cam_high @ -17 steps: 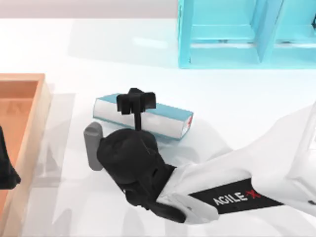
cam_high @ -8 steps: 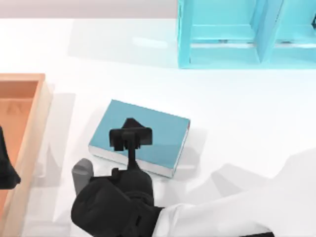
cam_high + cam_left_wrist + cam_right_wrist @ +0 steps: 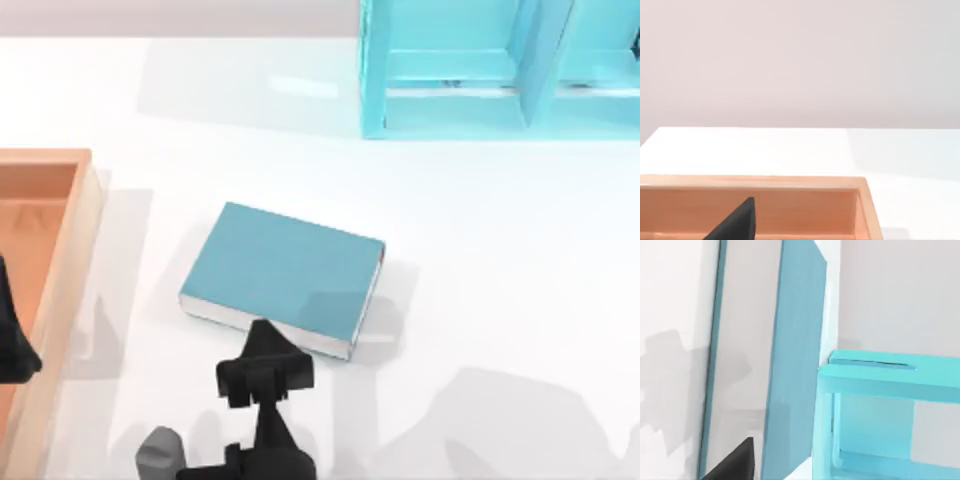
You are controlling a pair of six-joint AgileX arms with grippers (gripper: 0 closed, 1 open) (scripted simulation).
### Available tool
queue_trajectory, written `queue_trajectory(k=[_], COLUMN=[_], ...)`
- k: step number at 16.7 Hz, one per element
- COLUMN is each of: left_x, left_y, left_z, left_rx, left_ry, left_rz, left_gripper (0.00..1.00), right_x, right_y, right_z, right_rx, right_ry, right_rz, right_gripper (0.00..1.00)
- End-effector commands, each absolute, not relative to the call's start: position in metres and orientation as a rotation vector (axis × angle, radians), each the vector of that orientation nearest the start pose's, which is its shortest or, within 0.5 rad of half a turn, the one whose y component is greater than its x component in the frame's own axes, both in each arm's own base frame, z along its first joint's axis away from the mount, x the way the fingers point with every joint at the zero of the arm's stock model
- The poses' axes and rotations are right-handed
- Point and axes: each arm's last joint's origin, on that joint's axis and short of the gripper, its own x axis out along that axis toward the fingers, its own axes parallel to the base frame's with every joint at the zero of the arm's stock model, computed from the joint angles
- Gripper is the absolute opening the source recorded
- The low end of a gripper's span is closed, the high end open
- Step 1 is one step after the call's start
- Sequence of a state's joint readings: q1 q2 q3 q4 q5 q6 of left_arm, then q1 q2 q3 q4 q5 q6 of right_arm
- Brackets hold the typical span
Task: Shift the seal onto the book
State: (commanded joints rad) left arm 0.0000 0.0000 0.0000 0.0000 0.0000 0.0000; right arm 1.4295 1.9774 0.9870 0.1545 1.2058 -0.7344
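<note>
The teal-blue book [image 3: 285, 275] lies flat on the white table, a little left of centre, its white page edge facing the near side. In the right wrist view the book's cover [image 3: 795, 365] stretches away from the camera. My right gripper [image 3: 262, 342] hovers just off the book's near edge, pointing toward it, and nothing shows in it. The seal is out of view. My left gripper [image 3: 10, 345] stays parked at the far left over the wooden tray.
An orange wooden tray [image 3: 50, 230] runs along the table's left side and also fills the near ground of the left wrist view [image 3: 765, 197]. A light-blue shelf unit [image 3: 480, 70] with compartments stands at the back right [image 3: 875, 405].
My right arm has pulled back from over the book toward the near edge of the table. The book, tipped up on its edge a second ago, now lies flat.
</note>
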Motion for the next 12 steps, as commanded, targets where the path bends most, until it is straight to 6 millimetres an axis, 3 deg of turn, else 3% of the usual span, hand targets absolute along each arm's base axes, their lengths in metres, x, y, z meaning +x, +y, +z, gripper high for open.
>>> queue_trajectory(k=[4, 6, 9, 12], left_x=[0.106, 0.106, 0.106, 0.106], left_y=[-0.001, -0.001, -0.001, -0.001], left_z=[0.160, 0.160, 0.160, 0.160], left_rx=[0.000, 0.000, 0.000, 0.000], left_ry=[0.000, 0.000, 0.000, 0.000], left_rz=[0.000, 0.000, 0.000, 0.000], left_gripper=[1.00, 1.00, 1.00, 1.00], right_x=[0.081, 0.090, 0.118, 0.148], right_y=[0.359, 0.344, 0.298, 0.224], right_z=[0.111, 0.113, 0.119, 0.124], right_rx=[-1.542, -1.526, -1.438, -1.258], right_ry=[0.124, 0.161, 0.282, 0.457], right_rz=[0.310, 0.332, 0.353, 0.291], right_gripper=[1.00, 1.00, 1.00, 1.00])
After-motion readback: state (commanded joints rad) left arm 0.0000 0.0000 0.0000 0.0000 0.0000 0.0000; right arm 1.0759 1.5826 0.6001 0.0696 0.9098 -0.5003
